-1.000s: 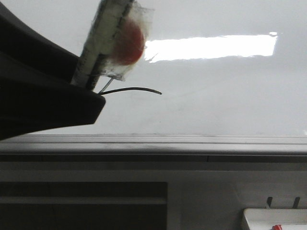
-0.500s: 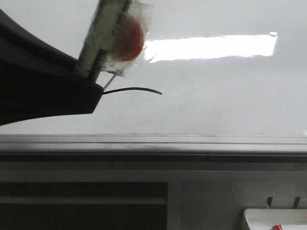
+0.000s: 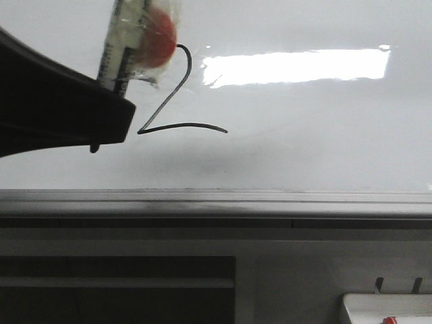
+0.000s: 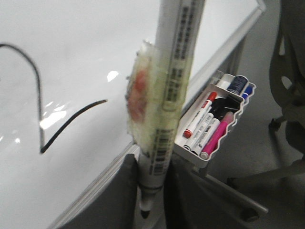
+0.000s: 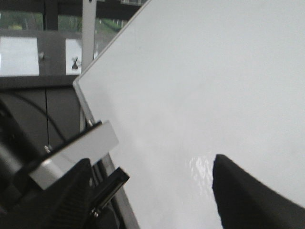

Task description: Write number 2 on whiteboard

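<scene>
The marker (image 3: 127,42) has lifted up-left; the number 2 (image 3: 177,101) now uncovered.

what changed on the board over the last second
The left gripper, shut on the marker, moved up and left off the board, uncovering the number 2 with its diagonal and hooked top. The base stroke, the whiteboard and the small white tray stayed as they were.

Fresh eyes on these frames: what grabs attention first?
The black number 2 drawn on the whiteboard, left of the bright light reflection. Next, the marker with a red patch taped on, gripped by the left gripper. A tray of markers hangs beside the board.
</scene>
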Robot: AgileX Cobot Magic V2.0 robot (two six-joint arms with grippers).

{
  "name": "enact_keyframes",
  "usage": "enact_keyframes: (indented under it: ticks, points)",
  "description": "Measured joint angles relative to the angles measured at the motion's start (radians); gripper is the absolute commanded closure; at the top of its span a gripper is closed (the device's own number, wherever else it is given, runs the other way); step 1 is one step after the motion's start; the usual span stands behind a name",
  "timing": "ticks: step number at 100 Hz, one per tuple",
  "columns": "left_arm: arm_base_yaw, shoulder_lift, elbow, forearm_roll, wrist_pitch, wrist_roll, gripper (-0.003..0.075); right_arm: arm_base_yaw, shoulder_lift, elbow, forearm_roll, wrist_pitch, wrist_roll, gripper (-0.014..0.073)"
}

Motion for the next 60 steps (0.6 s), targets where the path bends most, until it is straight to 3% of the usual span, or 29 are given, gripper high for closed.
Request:
enact_keyframes:
  ticks: [28, 41, 60]
  points:
    - [0.19, 0.029, -0.002, -0.425, 0.123, -0.002, 0.0741, 0.0, -0.017, 0.0, 0.004, -0.061, -0.008, 0.0162]
    - [0.254, 0.071, -0.002, -0.523, 0.119, -0.002, 0.0741, 0.0, -0.017, 0.0, 0.004, -0.05, -0.01, 0.0162]
    - [0.266, 0.108, -0.002, -0.56, 0.103, -0.002, 0.0741, 0.0, -0.017, 0.0, 0.004, -0.032, -0.01, 0.0162]
